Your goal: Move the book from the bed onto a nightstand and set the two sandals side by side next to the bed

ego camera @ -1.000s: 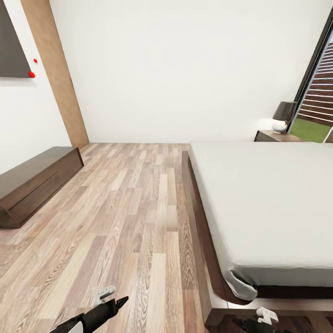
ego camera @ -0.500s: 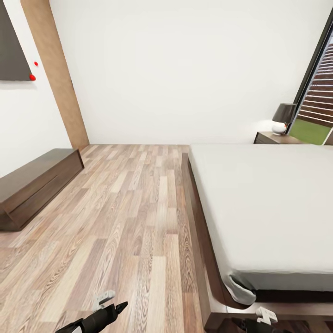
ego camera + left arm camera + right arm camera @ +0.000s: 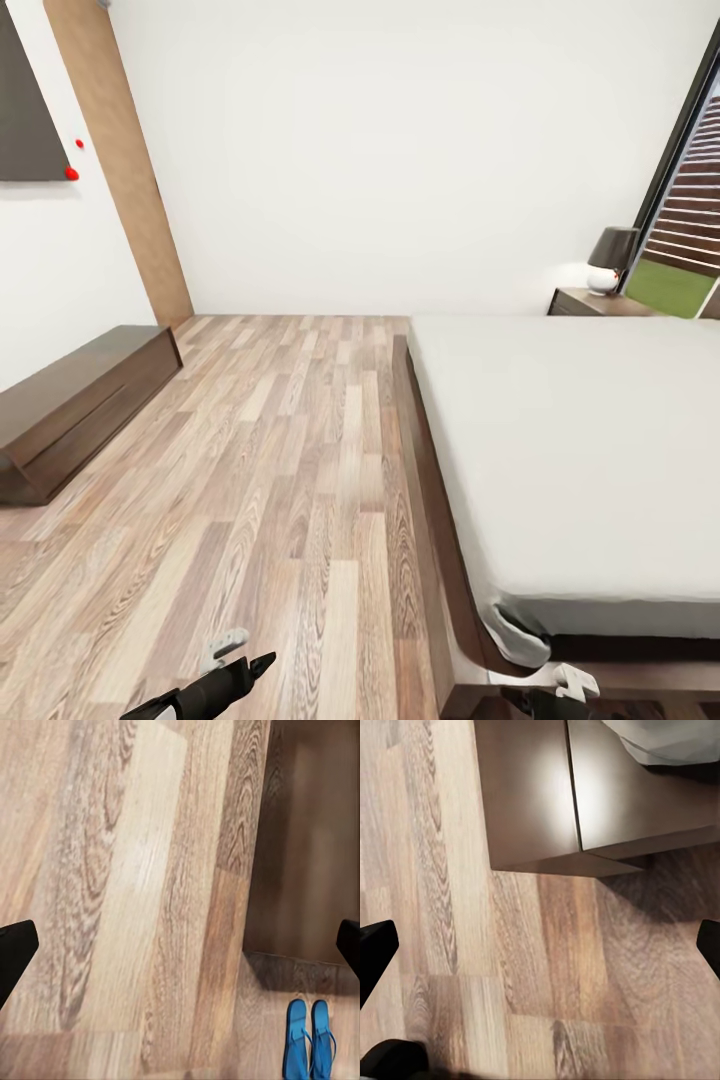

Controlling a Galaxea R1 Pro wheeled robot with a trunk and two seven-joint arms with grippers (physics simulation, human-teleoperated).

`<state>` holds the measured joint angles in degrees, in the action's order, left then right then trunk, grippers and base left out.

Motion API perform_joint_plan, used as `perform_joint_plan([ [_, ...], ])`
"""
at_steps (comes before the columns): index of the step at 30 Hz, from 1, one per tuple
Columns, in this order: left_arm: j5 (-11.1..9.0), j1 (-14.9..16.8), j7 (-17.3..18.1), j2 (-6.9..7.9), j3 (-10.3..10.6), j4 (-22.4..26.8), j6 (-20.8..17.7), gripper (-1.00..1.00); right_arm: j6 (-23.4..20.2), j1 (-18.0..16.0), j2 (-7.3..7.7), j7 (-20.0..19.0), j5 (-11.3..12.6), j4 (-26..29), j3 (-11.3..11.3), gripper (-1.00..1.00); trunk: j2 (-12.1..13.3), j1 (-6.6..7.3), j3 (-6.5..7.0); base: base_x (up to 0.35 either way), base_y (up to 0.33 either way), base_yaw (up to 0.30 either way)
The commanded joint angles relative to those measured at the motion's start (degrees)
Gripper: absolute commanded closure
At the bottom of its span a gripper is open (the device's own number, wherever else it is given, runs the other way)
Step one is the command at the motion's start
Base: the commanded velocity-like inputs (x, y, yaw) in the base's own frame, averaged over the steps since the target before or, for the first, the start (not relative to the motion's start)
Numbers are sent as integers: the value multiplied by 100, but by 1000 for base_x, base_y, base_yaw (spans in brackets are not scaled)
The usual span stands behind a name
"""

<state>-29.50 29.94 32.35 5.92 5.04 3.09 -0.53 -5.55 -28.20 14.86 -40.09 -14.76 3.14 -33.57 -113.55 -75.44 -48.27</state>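
Note:
The bed (image 3: 580, 450), with its plain grey mattress and dark wood frame, takes up the right of the head view. A nightstand (image 3: 585, 302) stands at its far corner by the window. Two blue sandals (image 3: 309, 1041) lie side by side on the floor next to the bed frame's corner (image 3: 307, 847) in the left wrist view. My left gripper (image 3: 245, 657) hangs low over the planks, open (image 3: 180, 949) and holding nothing. My right gripper (image 3: 573, 685) is open (image 3: 540, 945) beside the bed's near corner (image 3: 585, 787). The book is out of view.
A long dark dresser (image 3: 80, 400) runs along the left wall. A lamp with a dark shade (image 3: 612, 258) stands on the nightstand. Wood-plank floor (image 3: 290, 460) stretches between dresser and bed to the white back wall.
The whole head view has shifted a little, with bed, dresser and nightstand sliding down the picture, so the camera has moved. Both arms keep the same pose.

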Motion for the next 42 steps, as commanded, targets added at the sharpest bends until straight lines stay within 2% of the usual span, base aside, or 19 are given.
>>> perform_joint_plan([
  [1, -56, 3, 17, 1, 49, -2, -5, -100, -51, -1, -1, -25, -36, 11, -48, -100, 39, 23, 14, 0, 0, 0],
  [18, -52, 3, 8, -3, 49, -2, 0, -100, -51, -1, -1, -35, -36, 11, -45, -100, 721, 397, 319, 0, 0, 0],
  [24, -54, 3, 8, -2, 49, -2, 0, -100, -48, 0, -1, -42, -36, 11, -49, -100, 721, 397, 324, 0, 0, 0],
  [42, -56, 3, 8, -3, 49, -8, 0, -100, -43, -1, -1, -34, -28, 11, -49, -100, 721, 397, 482, 0, 0, 0],
])
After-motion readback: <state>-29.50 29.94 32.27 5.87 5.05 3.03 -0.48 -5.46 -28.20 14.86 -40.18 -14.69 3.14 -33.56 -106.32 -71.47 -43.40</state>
